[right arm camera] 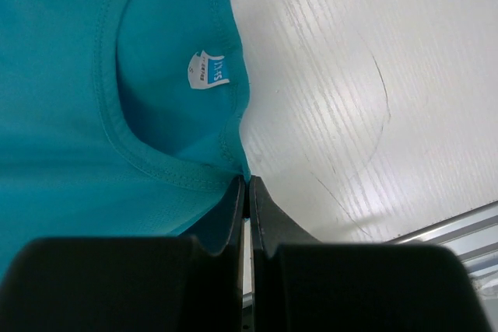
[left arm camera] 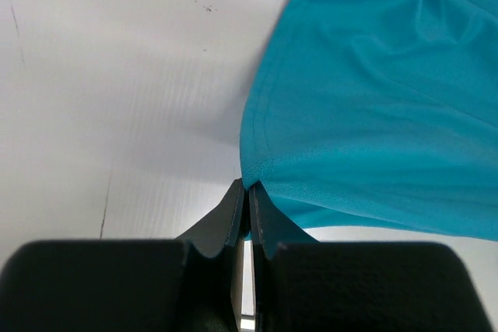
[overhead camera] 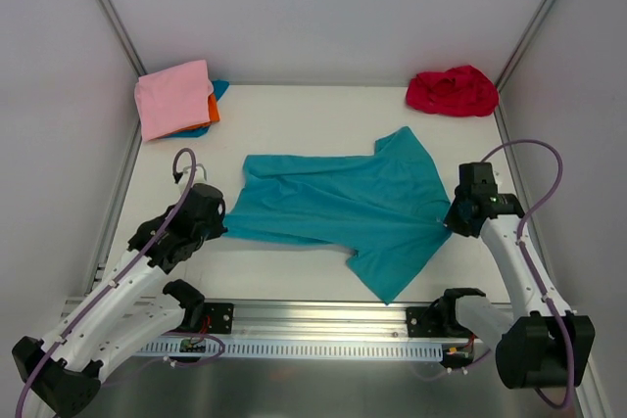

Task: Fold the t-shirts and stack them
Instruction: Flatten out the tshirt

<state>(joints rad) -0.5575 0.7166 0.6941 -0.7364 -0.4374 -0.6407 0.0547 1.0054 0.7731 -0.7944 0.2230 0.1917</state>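
A teal t-shirt (overhead camera: 343,208) lies spread across the middle of the table, stretched between both arms. My left gripper (overhead camera: 221,220) is shut on the shirt's hem corner (left arm camera: 253,180) at its left end. My right gripper (overhead camera: 453,222) is shut on the collar edge (right arm camera: 241,172) at the shirt's right end, just below the small white neck label (right arm camera: 208,70). A folded pink t-shirt (overhead camera: 173,97) tops a stack at the back left, with orange (overhead camera: 212,108) and blue (overhead camera: 217,90) edges showing under it. A crumpled red t-shirt (overhead camera: 453,91) sits at the back right.
White walls with metal corner posts close in the table (overhead camera: 294,115) on three sides. A metal rail (overhead camera: 323,318) carrying both arm bases runs along the near edge.
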